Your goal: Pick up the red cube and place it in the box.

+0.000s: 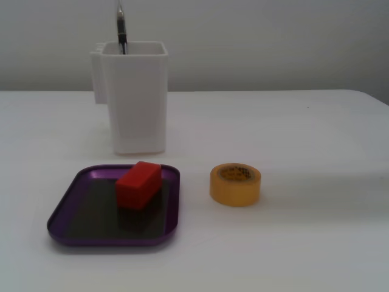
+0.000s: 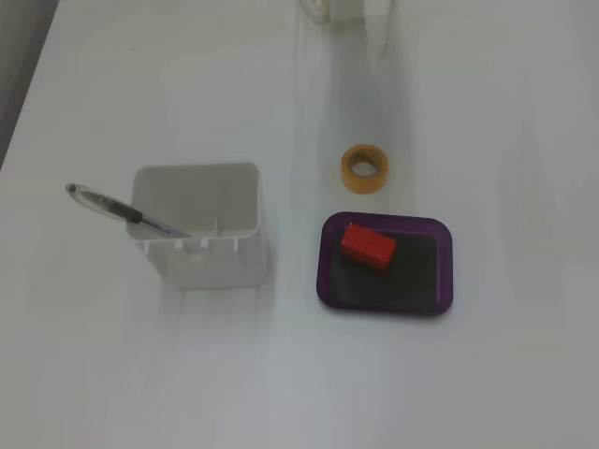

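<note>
The red cube [image 1: 139, 184] lies inside the purple tray, the box [image 1: 73, 210], resting on the dark bottom toward the tray's back. In the top-down fixed view the red cube [image 2: 367, 247] sits in the upper left part of the box [image 2: 443, 271]. No gripper shows in the front fixed view. At the top edge of the top-down view a white part shows, maybe some part of the arm; I cannot tell which.
A tall white square container [image 1: 135, 97] with a pen [image 1: 121, 27] in it stands behind the tray; it also shows in the top-down view [image 2: 198, 224]. A yellow tape roll [image 1: 235, 184] sits right of the tray, and above it in the top-down view [image 2: 365, 168].
</note>
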### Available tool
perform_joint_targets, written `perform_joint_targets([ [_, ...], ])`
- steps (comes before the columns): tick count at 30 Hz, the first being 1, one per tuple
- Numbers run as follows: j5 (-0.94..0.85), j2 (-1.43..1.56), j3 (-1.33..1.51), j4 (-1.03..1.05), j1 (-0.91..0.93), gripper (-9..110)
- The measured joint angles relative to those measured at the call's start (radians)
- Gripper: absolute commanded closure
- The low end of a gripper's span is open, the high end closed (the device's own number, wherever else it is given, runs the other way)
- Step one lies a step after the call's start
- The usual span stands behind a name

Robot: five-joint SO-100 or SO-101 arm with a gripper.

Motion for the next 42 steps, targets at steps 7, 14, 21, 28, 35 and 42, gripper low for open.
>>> perform_joint_targets([
  [7,0.000,0.364,0.371,0.017,0.012,87],
  [14,0.000,0.703,0.838,-0.126,0.015,87],
  [21,0.000,1.062,1.273,-0.313,0.017,87],
  [28,0.000,1.284,1.543,-0.376,0.015,88],
  [35,0.002,1.284,1.637,-0.390,0.015,88],
  [42,0.002,1.284,1.749,-0.394,0.014,89],
])
